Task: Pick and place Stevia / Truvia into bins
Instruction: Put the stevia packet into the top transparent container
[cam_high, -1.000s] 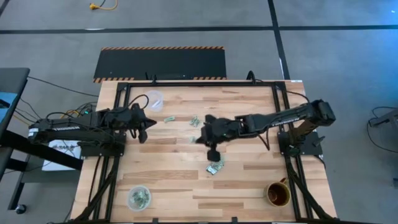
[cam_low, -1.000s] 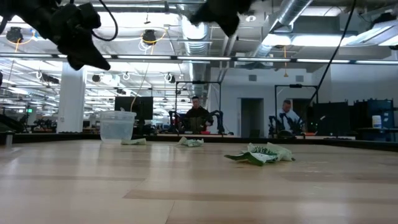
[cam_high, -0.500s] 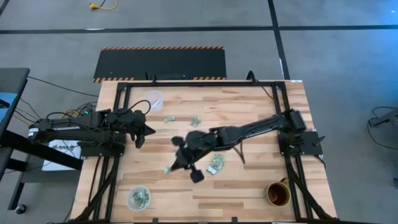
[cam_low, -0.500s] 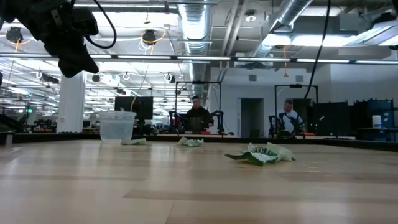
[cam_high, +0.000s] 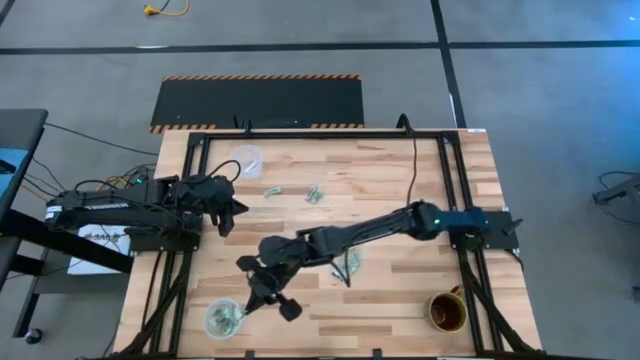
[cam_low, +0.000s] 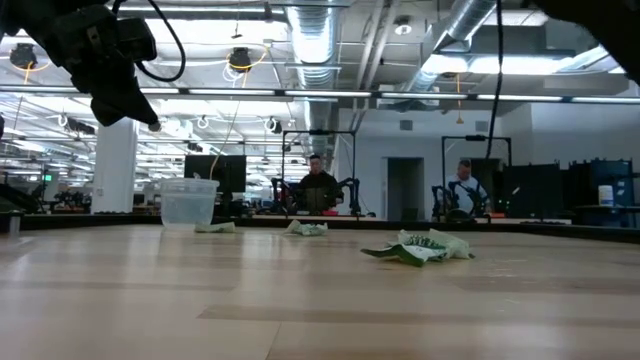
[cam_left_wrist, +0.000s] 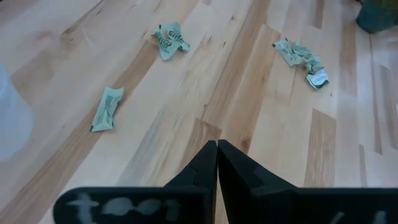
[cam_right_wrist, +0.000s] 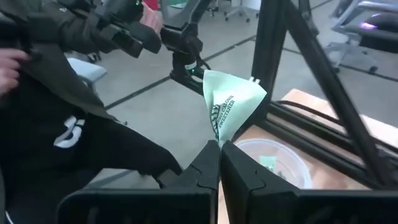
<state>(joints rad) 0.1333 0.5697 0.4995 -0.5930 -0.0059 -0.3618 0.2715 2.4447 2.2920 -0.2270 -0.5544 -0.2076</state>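
I have the right hand (cam_right_wrist: 219, 144) clenched on a Stevia packet (cam_right_wrist: 230, 109) just beside the near bin (cam_right_wrist: 271, 163) — I should centre it over the rim before letting go — while my left hand (cam_left_wrist: 217, 145) waits shut above the table (cam_high: 400, 290).

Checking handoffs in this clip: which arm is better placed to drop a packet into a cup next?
Right. The right gripper already pinches a packet and hovers by the near cup. The left gripper is shut on nothing, at the table's left edge.
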